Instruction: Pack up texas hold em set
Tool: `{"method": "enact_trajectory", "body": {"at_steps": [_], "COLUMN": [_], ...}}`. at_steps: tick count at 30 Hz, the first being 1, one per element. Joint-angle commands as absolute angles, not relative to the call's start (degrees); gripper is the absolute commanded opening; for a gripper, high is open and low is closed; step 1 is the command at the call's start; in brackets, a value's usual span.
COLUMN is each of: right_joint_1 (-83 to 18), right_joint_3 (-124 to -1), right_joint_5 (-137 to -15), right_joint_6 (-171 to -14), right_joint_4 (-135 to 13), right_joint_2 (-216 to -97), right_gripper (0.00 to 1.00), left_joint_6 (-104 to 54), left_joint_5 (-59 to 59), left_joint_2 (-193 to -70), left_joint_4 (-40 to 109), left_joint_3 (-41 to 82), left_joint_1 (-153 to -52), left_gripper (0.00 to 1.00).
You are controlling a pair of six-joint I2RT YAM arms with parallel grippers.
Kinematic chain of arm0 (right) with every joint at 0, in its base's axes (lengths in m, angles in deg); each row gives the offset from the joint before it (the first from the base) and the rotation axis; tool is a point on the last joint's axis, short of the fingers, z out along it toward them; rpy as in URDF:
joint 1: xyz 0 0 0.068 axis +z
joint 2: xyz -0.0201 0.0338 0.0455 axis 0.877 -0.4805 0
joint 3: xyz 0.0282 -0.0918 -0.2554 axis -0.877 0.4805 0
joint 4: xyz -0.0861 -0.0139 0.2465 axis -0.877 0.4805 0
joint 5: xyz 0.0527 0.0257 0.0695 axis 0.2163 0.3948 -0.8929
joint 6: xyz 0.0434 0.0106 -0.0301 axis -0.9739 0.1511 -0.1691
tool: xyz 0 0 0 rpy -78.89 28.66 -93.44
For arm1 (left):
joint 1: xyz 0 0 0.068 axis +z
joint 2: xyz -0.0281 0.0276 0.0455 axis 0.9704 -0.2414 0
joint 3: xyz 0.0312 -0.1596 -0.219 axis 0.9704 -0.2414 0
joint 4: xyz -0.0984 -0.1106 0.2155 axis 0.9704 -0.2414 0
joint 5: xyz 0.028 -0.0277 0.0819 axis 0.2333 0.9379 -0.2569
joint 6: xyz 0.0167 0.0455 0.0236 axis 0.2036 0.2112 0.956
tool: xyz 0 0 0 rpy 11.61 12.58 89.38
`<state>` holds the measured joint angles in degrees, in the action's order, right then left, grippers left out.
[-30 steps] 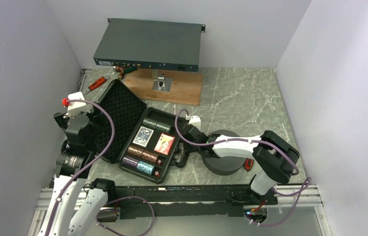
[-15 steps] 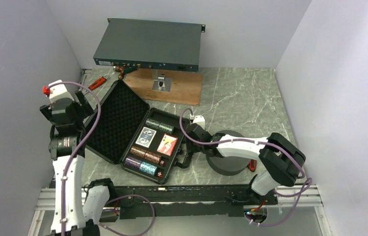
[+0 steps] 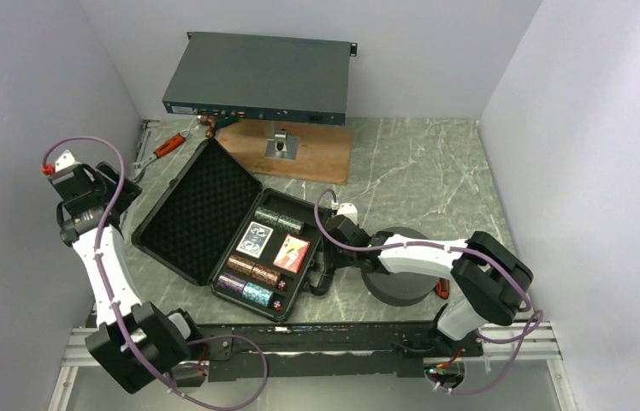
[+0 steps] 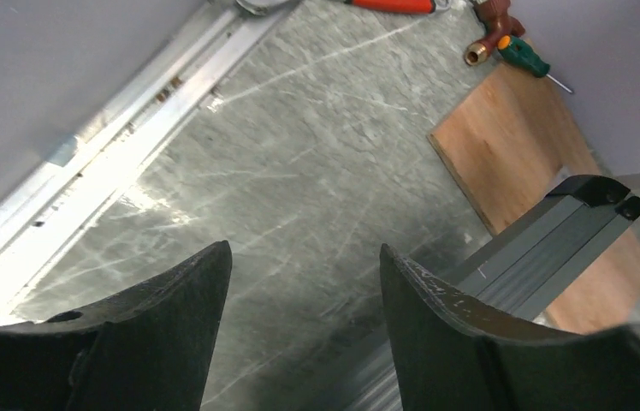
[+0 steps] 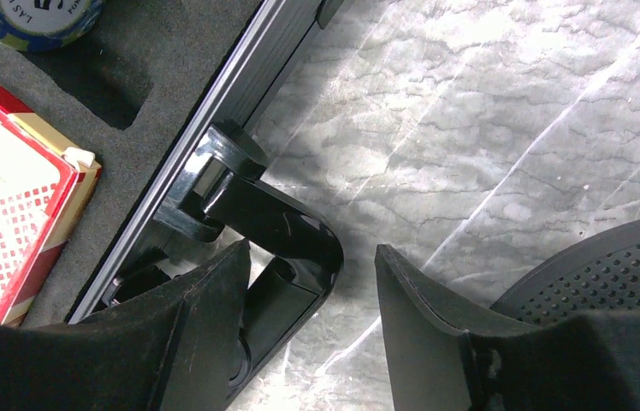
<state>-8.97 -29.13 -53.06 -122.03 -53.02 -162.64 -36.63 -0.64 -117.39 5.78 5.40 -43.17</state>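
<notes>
From above, the black plastic briefcase [image 3: 303, 265] lay on the green marbled table [image 3: 419, 171]. Its lid [image 3: 197, 210] was thrown back to the left, showing egg-crate foam. The tray held glittery chip stacks [image 3: 248, 271], two card deck boxes [image 3: 291, 252], one red and one blue-backed, and small red dice [image 3: 271, 301]. My left gripper [image 3: 121, 181] hung beyond the lid's far-left edge, well apart from the tray. My right gripper [image 3: 325, 255] sat at the case's handle [image 3: 317, 278], my forearm crossing a thick dark grey disc [image 3: 398, 287]. A flat grey rack-mount box [image 3: 257, 81] stood at the back above a wooden board [image 3: 308, 154].

Through my left wrist camera, my left gripper [image 4: 299, 334] had its matte black, curved fingers [image 4: 171, 342] spread wide, with only veined stone between them. Past them I saw a brushed aluminium rail [image 4: 128, 145], the plywood board [image 4: 530, 154], a ribbed grey metal edge with a black corner cap [image 4: 599, 188], and a green-handled screwdriver [image 4: 522, 53].

Through my right wrist camera, my right gripper [image 5: 308, 330] was held well apart, the glossy black handle [image 5: 278, 227] reaching into the gap. I gripped nothing, and could not tell whether either finger touched it. Grey foam lined the tray, beside a red-and-white checked card box [image 5: 8, 197] and a blue-and-yellow-edged chip [image 5: 43, 13] printed with a large "5". The other lettering was cut off. The disc's dimpled surface [image 5: 616, 265] showed at lower right.
</notes>
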Motion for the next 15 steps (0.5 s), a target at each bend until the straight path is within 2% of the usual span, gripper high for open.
{"method": "enact_trajectory", "body": {"at_steps": [1, 10, 14, 15], "right_joint_1": [-9.18, -9.21, -9.22, -9.18], "right_joint_3": [-28.29, -28.76, -29.46, -29.7], "right_joint_5": [-54.39, -56.36, -56.76, -56.84], "right_joint_6": [-120.59, -120.44, -119.46, -119.23], "right_joint_4": [-46.49, -46.73, -46.16, -45.92], "right_joint_2": [-163.09, -160.58, -158.66, -158.15], "right_gripper": [0.59, 0.64, 0.66, 0.66], "left_joint_6": [-40.97, -39.66, -38.57, -38.31], "left_joint_5": [11.36, 15.13, 16.9, 17.77], "left_joint_2": [-121.76, -125.2, -125.77, -126.14], "left_joint_4": [9.11, 9.21, 9.43, 9.39], "left_joint_3": [5.2, 3.97, 3.0, 3.01], "left_joint_1": [-39.9, -39.29, -39.33, -39.32], "left_gripper": [0.68, 0.35, 0.27, 0.22]}}
